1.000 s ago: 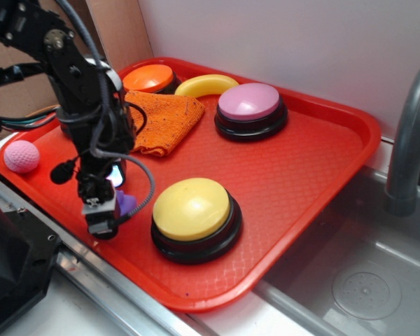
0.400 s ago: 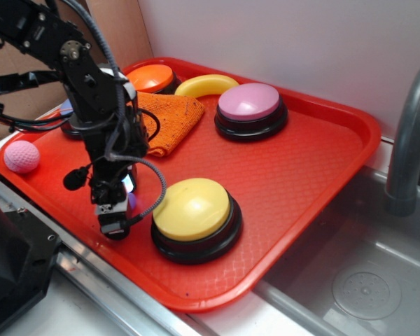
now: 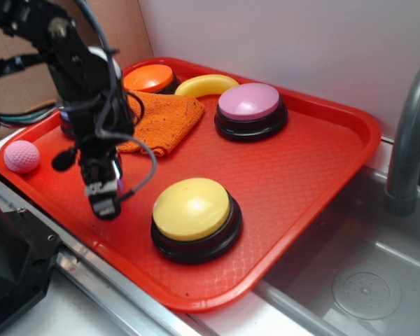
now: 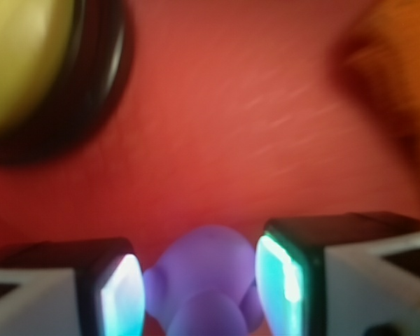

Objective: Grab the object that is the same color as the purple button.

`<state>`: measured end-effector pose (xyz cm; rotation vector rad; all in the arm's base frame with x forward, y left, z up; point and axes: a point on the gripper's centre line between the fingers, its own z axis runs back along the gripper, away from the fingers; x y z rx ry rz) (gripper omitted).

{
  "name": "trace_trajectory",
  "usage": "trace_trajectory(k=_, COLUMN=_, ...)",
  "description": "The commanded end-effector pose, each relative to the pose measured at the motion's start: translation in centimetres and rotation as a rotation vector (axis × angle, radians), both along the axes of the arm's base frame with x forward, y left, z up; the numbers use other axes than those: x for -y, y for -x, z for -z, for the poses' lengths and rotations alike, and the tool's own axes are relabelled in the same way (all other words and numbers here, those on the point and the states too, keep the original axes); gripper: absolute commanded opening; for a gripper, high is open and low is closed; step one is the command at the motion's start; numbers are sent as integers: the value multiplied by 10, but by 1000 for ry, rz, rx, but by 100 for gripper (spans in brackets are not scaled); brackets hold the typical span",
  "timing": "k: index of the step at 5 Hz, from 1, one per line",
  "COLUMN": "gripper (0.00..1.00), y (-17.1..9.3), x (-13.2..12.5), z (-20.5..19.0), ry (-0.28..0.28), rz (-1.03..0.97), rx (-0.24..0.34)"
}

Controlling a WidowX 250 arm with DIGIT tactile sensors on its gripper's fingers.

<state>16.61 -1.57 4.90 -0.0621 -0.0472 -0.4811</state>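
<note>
You've got gripper point(image 4: 199, 290) fingers pinching purple duck point(image 4: 203, 280), bottom centre of wrist view, over red tray point(image 3: 301, 168) beside yellow button point(image 3: 192, 210); grab looks made, clean lift unconfirmed

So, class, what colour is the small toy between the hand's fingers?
Violet-purple. The toy shows best in the wrist view, sitting between the hand fingers.

Blurred, the violet-purple duck point(image 4: 204, 280) sits between the two jaws, whose glowing pads point(image 4: 122, 297) press close on either side, above the red tray point(image 4: 217, 126), with a yellow button point(image 4: 21, 56) upper left and orange cloth point(image 4: 392, 77) upper right.
</note>
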Motion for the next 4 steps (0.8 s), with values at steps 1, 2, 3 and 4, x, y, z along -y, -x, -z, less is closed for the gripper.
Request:
trace_trajectory(k=1, gripper=0, y=-37, x=-23, z=-86, ry=-13, rz=-338, rx=48)
trace_trajectory(k=2, gripper=0, y=-47, x=-36, z=-113, ry=21, rz=-417, rx=56)
trace_trajectory(k=3, gripper=0, y=-55, x=-45, z=-131, ry=35, rz=-481, rx=72)
trace_trajectory(k=4, gripper=0, y=-58, x=-49, z=-130, ry=0, rz=-566, rx=98)
